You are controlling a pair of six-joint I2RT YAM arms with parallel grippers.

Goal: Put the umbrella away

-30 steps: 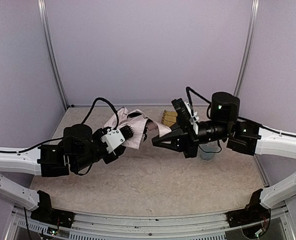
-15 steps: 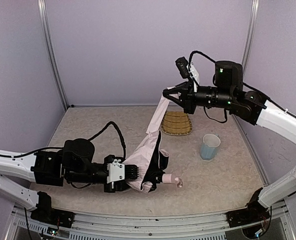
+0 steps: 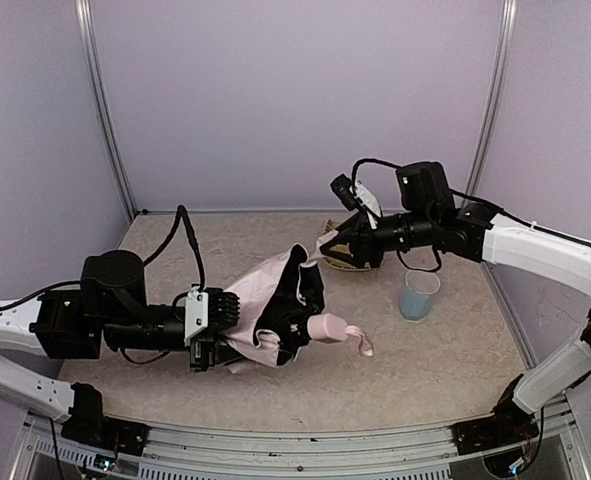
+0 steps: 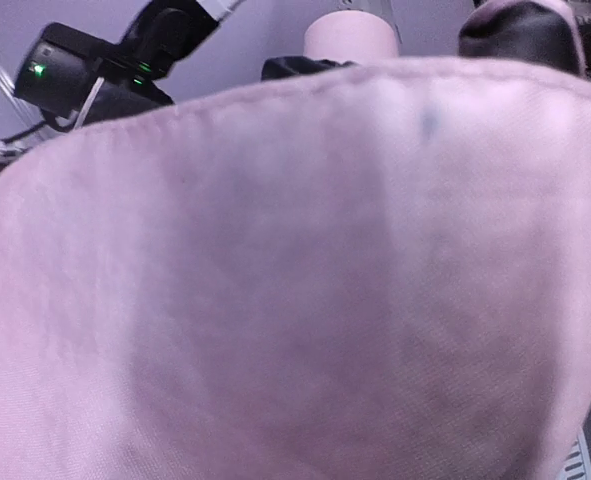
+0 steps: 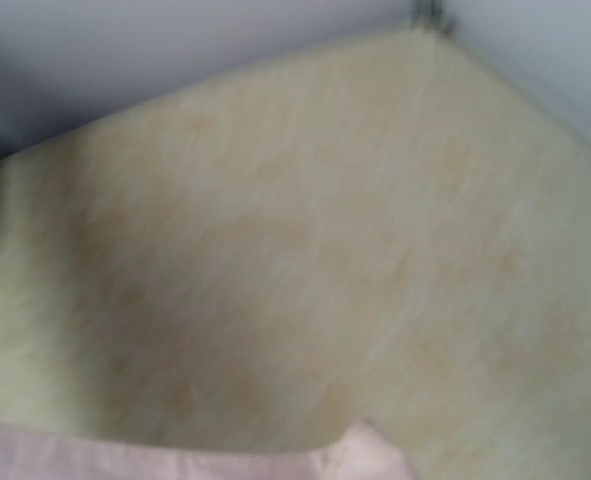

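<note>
Beige table [image 3: 425, 365], lilac walls [image 3: 295, 100]. Blue cup [image 3: 419, 296] near right gripper [image 3: 333, 246], grip unclear. Left gripper [image 3: 225, 330] clutches umbrella [image 3: 262, 295].

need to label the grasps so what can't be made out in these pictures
1. Left wrist view: the umbrella fabric fills the picture, hiding the fingers.
2. Right wrist view: blurred; only the table and a pink strip at the bottom edge, no fingers.
3. Top view: the left gripper is buried in fabric; the right gripper is small and dark, covering most of the tray. Open or shut cannot be told for either.
</note>
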